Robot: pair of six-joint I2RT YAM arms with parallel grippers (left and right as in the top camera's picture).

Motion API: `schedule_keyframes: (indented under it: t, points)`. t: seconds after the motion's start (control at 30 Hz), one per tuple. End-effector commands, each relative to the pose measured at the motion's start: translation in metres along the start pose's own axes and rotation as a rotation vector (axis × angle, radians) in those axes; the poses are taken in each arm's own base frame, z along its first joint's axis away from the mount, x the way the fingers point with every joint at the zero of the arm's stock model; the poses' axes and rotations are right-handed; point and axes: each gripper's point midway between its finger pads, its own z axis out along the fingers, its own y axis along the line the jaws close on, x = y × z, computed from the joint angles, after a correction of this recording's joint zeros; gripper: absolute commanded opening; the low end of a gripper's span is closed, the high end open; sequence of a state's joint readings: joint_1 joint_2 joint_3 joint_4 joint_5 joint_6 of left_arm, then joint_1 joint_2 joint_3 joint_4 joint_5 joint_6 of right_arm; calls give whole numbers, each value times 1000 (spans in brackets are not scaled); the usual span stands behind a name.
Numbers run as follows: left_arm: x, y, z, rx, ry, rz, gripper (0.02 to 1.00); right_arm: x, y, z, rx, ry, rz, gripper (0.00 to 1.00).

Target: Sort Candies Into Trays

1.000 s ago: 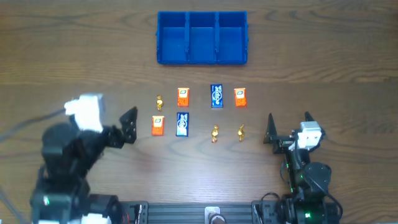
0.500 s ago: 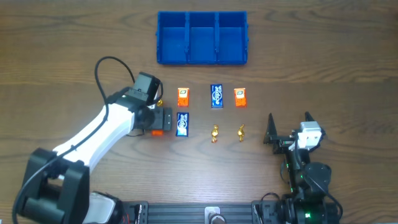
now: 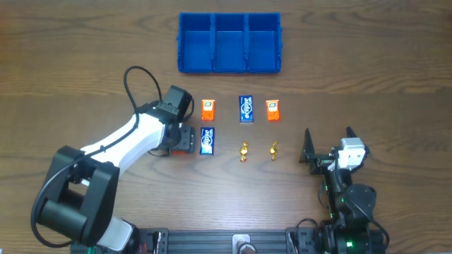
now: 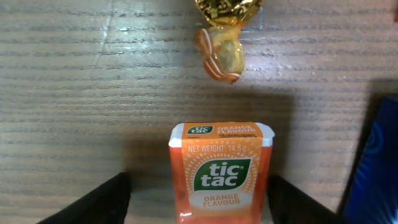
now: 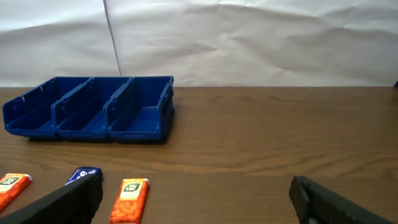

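An orange candy box (image 4: 221, 171) lies flat on the wooden table between the fingers of my left gripper (image 4: 198, 180), which is open around it; there is a gap on one side. In the top view my left gripper (image 3: 182, 139) covers that box, left of a blue packet (image 3: 207, 140). Beyond the box lies a gold-wrapped candy (image 4: 221, 43). More orange boxes (image 3: 208, 109) (image 3: 272, 109), a blue packet (image 3: 246, 109) and two gold candies (image 3: 244, 151) (image 3: 273, 149) lie in rows. My right gripper (image 3: 328, 137) stands open and holds nothing, right of the candies.
A blue three-compartment tray (image 3: 229, 69) sits at the far middle of the table, also seen as the blue tray (image 5: 93, 106) from the right wrist. A black cable (image 3: 131, 77) loops over the left arm. Bare wood lies at both sides.
The left arm swung in from the left side of the table to the candies and settled with its fingers around the orange box. The right arm has not moved.
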State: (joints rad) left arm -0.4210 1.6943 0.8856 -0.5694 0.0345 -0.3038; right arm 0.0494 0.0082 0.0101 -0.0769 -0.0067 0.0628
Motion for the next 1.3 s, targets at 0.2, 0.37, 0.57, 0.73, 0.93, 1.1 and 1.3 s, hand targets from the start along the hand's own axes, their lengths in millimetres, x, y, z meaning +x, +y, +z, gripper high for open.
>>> schedule_keyframes:
  t: [0.2, 0.37, 0.57, 0.73, 0.93, 1.1, 1.3]
  points:
    - [-2, -4, 3, -2, 1, -6, 531, 1, 1, 0, -2, 3, -12, 998]
    - [-4, -10, 3, 24, -6, -4, 384, 1, 1, 0, -2, 3, -13, 998]
    - [-56, -27, -40, 76, -167, -58, 349, 1, 1, 0, -2, 3, -12, 998]
    - [-186, -42, -187, 47, -557, -113, 351, 1, 1, 0, -2, 3, -12, 998]
    - [-274, -56, -186, -6, -544, -108, 356, 1, 1, 0, -2, 3, -12, 998]
    - [-294, -49, -127, 3, -444, -111, 382, 1, 1, 0, -2, 3, -12, 998]
    - [-296, -40, -111, -4, -415, -89, 658, 1, 1, 0, -2, 3, -12, 998]
